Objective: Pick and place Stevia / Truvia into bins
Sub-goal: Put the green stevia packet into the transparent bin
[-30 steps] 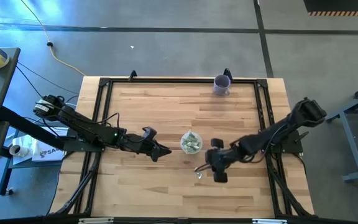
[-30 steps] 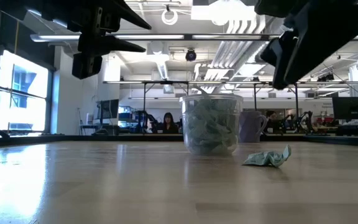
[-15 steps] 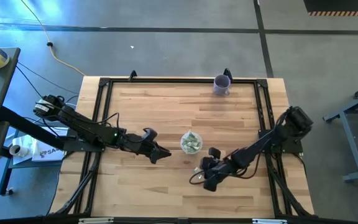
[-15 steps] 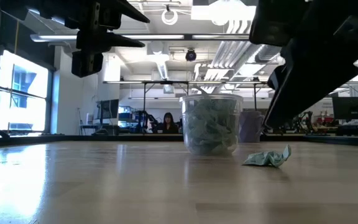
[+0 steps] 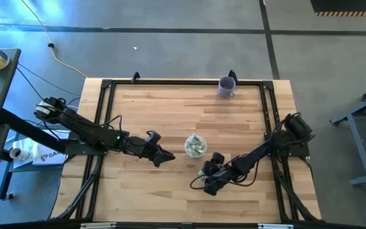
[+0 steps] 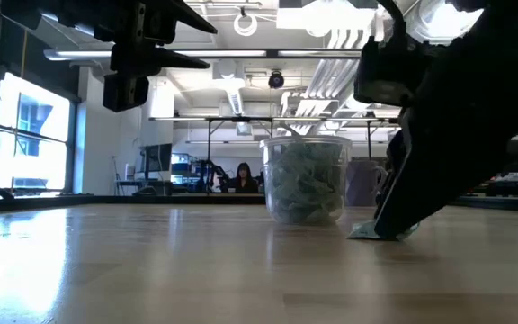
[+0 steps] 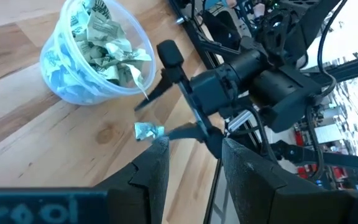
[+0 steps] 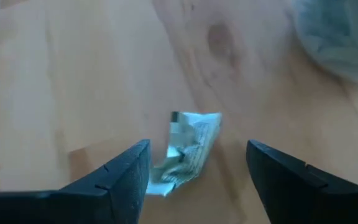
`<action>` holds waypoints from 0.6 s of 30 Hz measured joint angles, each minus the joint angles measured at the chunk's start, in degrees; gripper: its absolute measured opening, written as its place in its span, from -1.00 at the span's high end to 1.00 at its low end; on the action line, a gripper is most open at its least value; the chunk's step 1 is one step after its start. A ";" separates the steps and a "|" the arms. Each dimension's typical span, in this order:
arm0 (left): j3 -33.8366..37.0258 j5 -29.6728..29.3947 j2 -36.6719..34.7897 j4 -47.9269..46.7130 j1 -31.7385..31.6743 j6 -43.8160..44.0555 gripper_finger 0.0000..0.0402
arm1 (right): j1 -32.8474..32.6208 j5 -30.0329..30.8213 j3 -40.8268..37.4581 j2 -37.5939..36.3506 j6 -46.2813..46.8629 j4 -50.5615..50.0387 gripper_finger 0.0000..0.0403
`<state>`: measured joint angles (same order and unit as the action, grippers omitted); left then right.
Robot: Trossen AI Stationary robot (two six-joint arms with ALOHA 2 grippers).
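The right gripper (image 8: 194,174) is working low over the table (image 5: 170,197), fingers spread wide and holding nothing. A single crumpled sachet (image 8: 188,149) is lying on the wood directly between the two fingers, slightly ahead of the tips. The cup (image 7: 92,62), already well filled with sachets, is standing just beyond the sachet and off to one side of the right gripper, near but not touching it.

The left gripper (image 5: 165,156) is waiting on the far side of the cup, raised above the table; its fingers are partly open.

Judgement: the step in hand is the pinch. To do it well, the fingertips should be reaching the wood evenly on both sides of the sachet, with the paper centred in the gap. Being light and creased, the sachet may skid or fold away if one finger is touching first. Closing should be slow, with the lift kept clear of the cup rim.
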<state>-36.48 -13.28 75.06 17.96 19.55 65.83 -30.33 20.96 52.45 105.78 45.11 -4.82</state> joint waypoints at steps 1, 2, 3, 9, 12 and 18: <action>-0.01 0.18 -0.01 -0.05 -0.01 0.06 0.10 | 0.00 0.68 0.00 0.16 -0.99 -0.12 -0.27; 0.00 0.34 -0.01 -0.05 0.00 0.08 0.10 | 0.00 1.20 0.00 0.50 -2.09 -0.51 -0.26; -0.01 0.36 -0.01 -0.05 0.00 0.11 0.10 | 0.05 1.60 0.08 0.87 -2.64 -0.83 -0.24; 0.01 0.36 -0.01 -0.05 0.00 0.46 0.10 | 0.04 1.24 0.28 2.60 -4.09 -2.32 0.02; 0.00 0.34 0.00 -0.10 0.00 0.47 0.10 | 0.04 0.96 0.26 2.66 -5.54 -2.36 0.29; -0.01 0.29 -0.01 -0.10 0.00 0.50 0.10 | 0.05 -1.63 0.22 2.17 -6.63 -2.83 0.92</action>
<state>-36.49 -12.99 75.05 17.87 19.55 66.32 -30.28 19.33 52.66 107.95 38.48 -7.65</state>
